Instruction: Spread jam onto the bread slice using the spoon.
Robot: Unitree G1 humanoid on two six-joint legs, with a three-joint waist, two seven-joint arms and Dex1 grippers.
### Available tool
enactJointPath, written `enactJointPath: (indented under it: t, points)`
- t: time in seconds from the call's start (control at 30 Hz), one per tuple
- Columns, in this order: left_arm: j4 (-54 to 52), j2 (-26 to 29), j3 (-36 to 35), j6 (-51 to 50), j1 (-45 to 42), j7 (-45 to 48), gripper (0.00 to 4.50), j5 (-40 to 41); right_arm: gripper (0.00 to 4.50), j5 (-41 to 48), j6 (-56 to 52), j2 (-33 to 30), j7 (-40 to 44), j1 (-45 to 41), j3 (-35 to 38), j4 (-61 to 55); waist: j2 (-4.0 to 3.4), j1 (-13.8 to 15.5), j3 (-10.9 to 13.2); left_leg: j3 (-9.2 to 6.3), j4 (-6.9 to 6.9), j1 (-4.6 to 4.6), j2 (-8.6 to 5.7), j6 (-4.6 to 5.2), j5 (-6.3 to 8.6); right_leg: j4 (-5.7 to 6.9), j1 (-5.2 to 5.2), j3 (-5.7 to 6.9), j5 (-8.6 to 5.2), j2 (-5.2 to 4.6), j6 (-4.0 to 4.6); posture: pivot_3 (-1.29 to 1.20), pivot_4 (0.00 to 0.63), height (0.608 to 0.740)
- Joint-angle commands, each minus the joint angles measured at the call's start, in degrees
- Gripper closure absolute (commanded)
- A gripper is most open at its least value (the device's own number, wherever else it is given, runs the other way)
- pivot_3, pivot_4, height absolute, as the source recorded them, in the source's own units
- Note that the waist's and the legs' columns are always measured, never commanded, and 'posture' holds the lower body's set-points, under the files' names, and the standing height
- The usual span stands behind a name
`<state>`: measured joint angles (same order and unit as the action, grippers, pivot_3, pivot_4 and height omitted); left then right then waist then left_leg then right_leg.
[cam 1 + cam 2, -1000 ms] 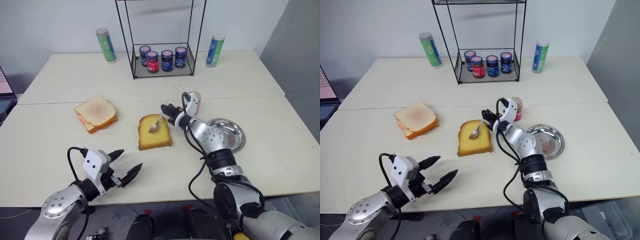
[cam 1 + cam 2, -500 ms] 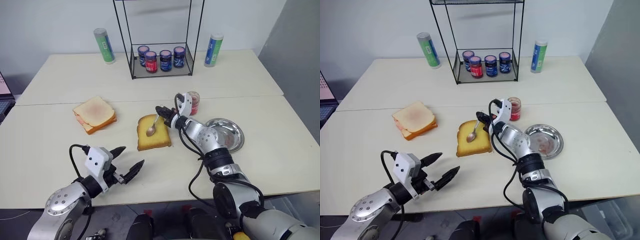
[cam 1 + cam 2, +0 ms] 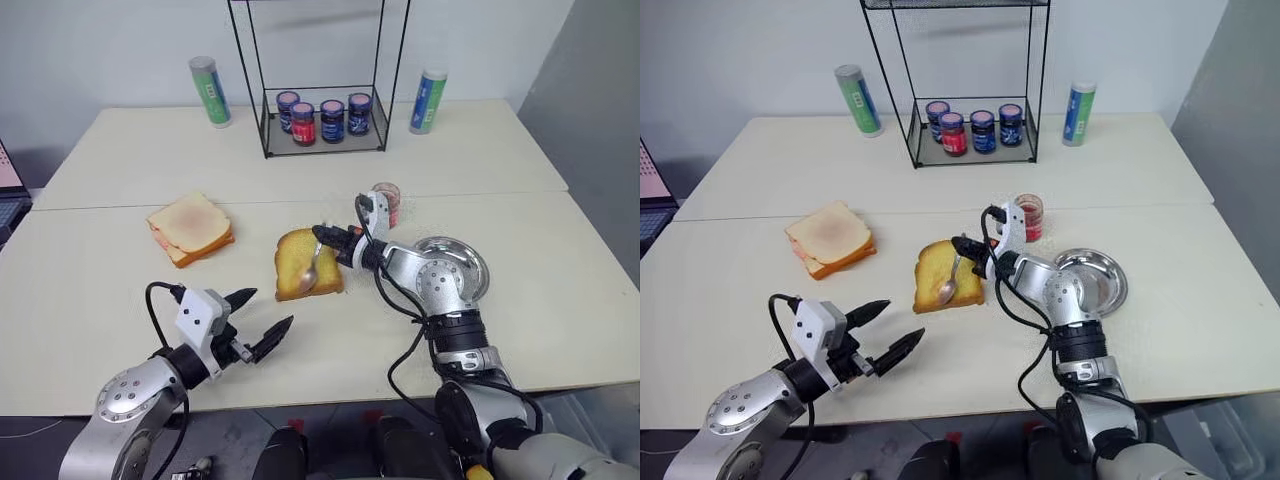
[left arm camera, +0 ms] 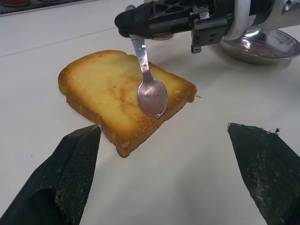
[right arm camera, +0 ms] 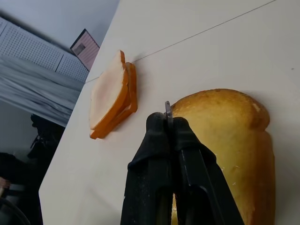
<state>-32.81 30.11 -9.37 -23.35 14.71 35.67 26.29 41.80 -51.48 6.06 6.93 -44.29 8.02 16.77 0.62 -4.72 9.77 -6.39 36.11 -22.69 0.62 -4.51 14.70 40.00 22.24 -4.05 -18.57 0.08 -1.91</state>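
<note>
Right end effector [image 3: 328, 236] clamped shut, reaching forward-left; left end effector [image 3: 262, 319] spread wide, hovering low.

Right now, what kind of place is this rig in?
Likely a lab bench staged as a breakfast counter. Pale tables pushed together against a bare wall, a wire rack holding four jars, and toast laid straight on the tabletop beside a steel dish.

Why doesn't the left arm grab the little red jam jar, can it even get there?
Probably not easily. The left gripper hangs open near the table's front edge, while the jam jar stands beyond the right gripper, which holds the spoon over the bread slice, right across the way.
</note>
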Motion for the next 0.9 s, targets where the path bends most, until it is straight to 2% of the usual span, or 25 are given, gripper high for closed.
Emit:
enactJointPath:
  t: [0.03,0.37,0.7,0.9]
  points:
    - [-0.52,0.4,-0.57,1.24,-0.09,0.37,0.0,-0.03,4.43,1.72,3.23,3.02,-1.38,-5.6,4.02,2.33,0.0,-0.06,0.0,0.0,0.0,0.0,0.0,0.0,0.0,0.0,0.01,0.0,0.0,0.0,0.0,0.0,0.15,0.74]
    - [-0.92,0.7,-0.8,1.03,0.19,0.36,0.0,0.03,4.43,-0.3,10.28,7.33,-0.47,-8.71,4.1,11.98,0.0,-0.06,0.0,0.01,-0.01,0.0,0.0,0.0,0.0,0.0,0.0,0.0,0.0,0.02,0.0,0.0,0.15,0.74]
    - [-0.94,0.97,-0.54,0.82,0.12,0.4,0.0,0.14,4.43,-3.94,10.78,2.16,2.47,-5.66,1.0,10.78,0.0,-0.05,0.0,0.01,-0.01,0.0,0.01,0.0,0.0,0.0,0.0,0.0,0.0,0.02,0.0,0.0,0.15,0.74]
    - [0.1,1.47,-0.66,0.93,-0.82,1.05,0.0,0.23,4.43,-4.52,7.01,-0.91,3.37,-3.78,0.82,5.78,0.0,0.04,0.0,-0.01,-0.01,-0.01,0.02,0.0,0.0,0.0,0.0,0.01,0.0,0.02,0.0,0.0,0.15,0.74]
